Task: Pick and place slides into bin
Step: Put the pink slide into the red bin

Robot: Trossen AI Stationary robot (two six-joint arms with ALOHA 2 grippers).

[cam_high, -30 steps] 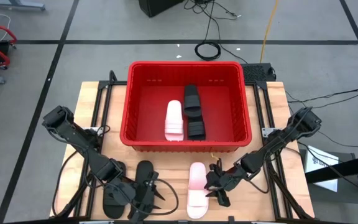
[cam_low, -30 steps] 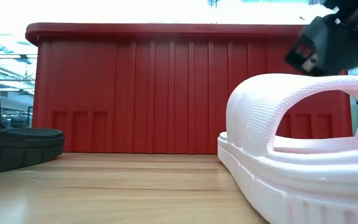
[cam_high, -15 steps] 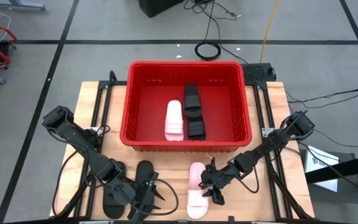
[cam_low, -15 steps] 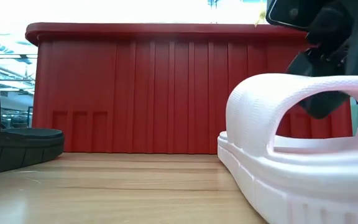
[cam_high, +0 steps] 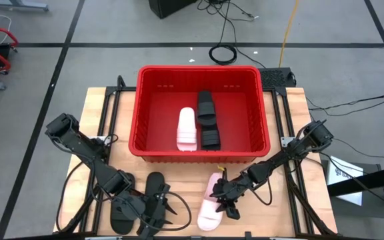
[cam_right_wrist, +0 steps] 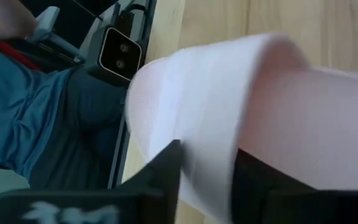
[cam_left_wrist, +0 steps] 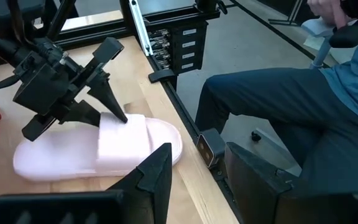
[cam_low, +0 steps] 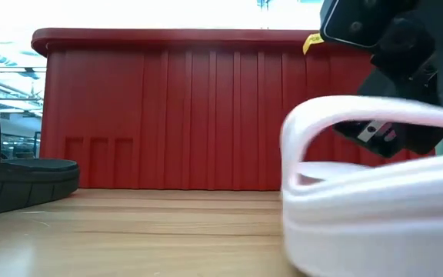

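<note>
The red bin (cam_high: 199, 69) stands at the table's far middle. In it lie a pale slide (cam_high: 187, 129) and two black slides (cam_high: 207, 107). A second pale slide (cam_high: 207, 212) lies sole down on the wood near the front edge, with my right gripper (cam_high: 224, 195) shut on its strap. Two black slides (cam_high: 121, 212) (cam_high: 155, 193) rest on their soles at the near left. My left gripper (cam_high: 149, 217) hangs above them, open, nothing between its fingers (cam_left_wrist: 157, 174). My right gripper pinches the pale slide's wide strap (cam_right_wrist: 210, 143) between its two fingers. One finger (cam_low: 383, 135) is under the strap inside the opening, the other (cam_left_wrist: 114, 102) on its outer face. The fingers slant down from the table's right. The sole lies on the table (cam_left_wrist: 73, 165).
The bin's near wall (cam_low: 206, 108) rises just behind the pale slide. A seated person in blue (cam_left_wrist: 291, 99) is close to the table's near edge. Black frame rails (cam_high: 289, 167) run along both table sides, and cables lie on the floor beyond the bin.
My right gripper has sunk and gone toward the table's left onto the pale slide and has shut on its strap. The slide has turned on the table, its near end swinging toward the left edge.
</note>
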